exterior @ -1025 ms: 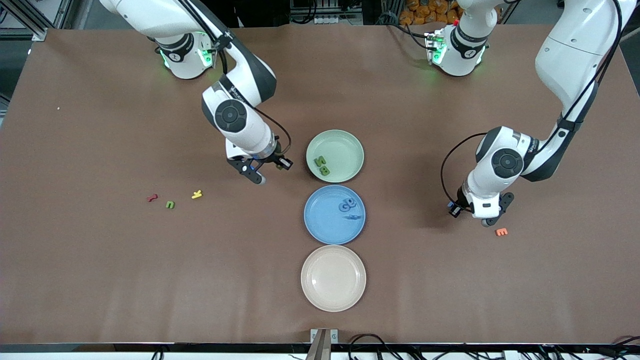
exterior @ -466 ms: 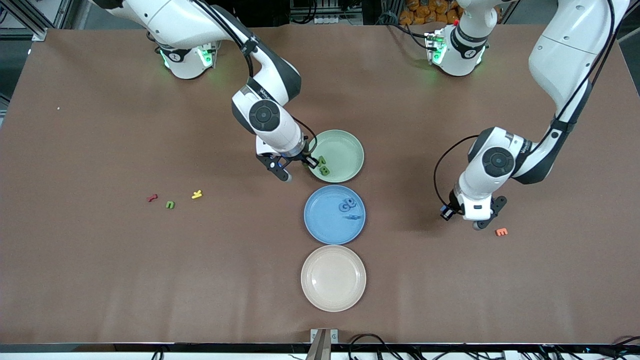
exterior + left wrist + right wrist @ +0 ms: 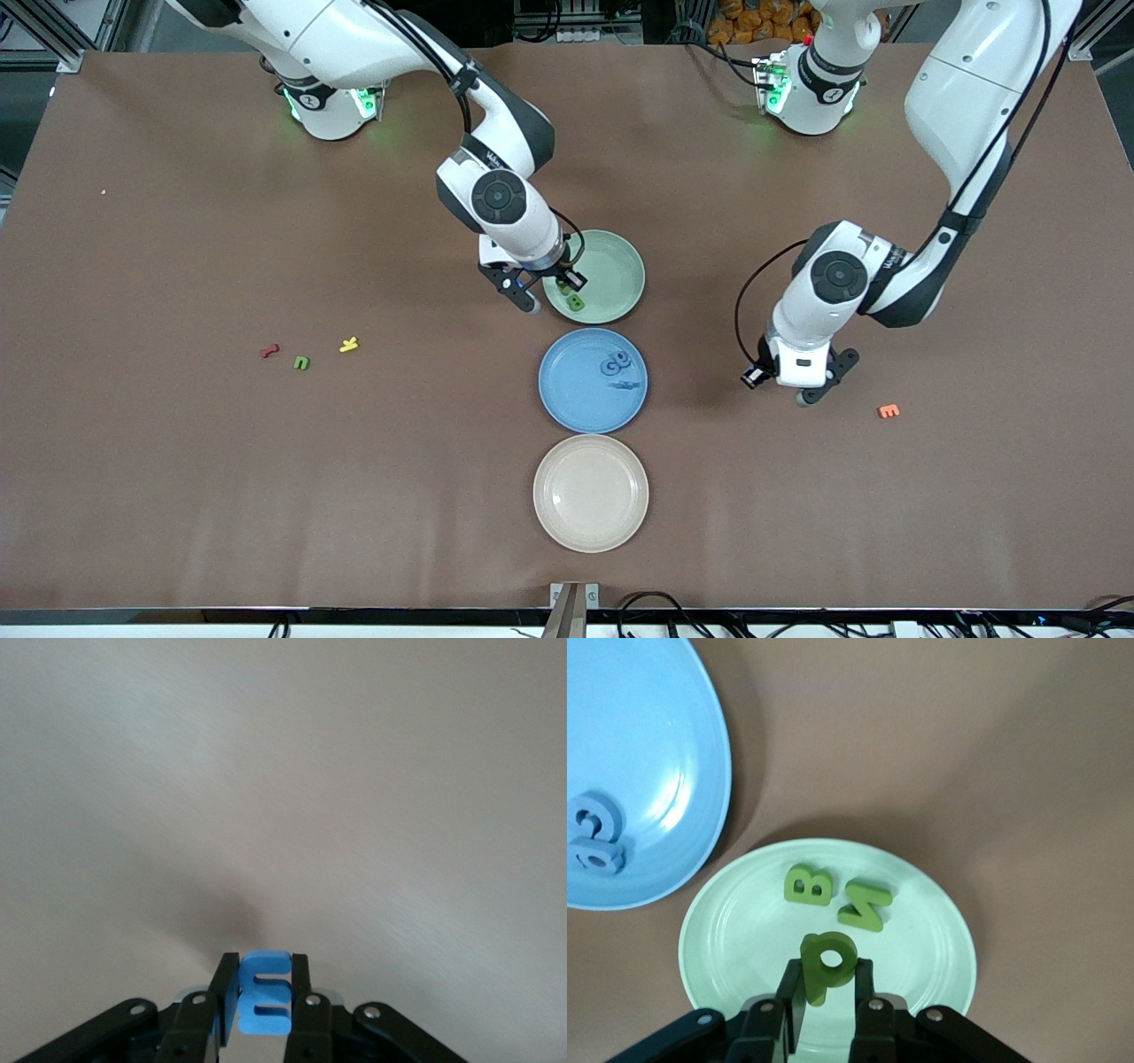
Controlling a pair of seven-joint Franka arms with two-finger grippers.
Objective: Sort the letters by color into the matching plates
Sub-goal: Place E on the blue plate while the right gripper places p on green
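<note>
Brown table (image 3: 177, 496): right gripper (image 3: 826, 988) clamps green P (image 3: 826, 964) over mint plate (image 3: 620, 257); left gripper (image 3: 264, 1001) clamps blue E (image 3: 265, 994) over bare table, risking early drops.

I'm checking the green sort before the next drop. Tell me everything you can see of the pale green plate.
The pale green plate is round, shallow and matte mint, with faint rings inside and a low raised rim. It sits flat on the brown table, farthest from the front camera in the row of three plates, beside the blue plate without touching it. Two dark green letters, a B and an N, lie inside it. The right tool hangs over its rim, shut on a green P.
</note>
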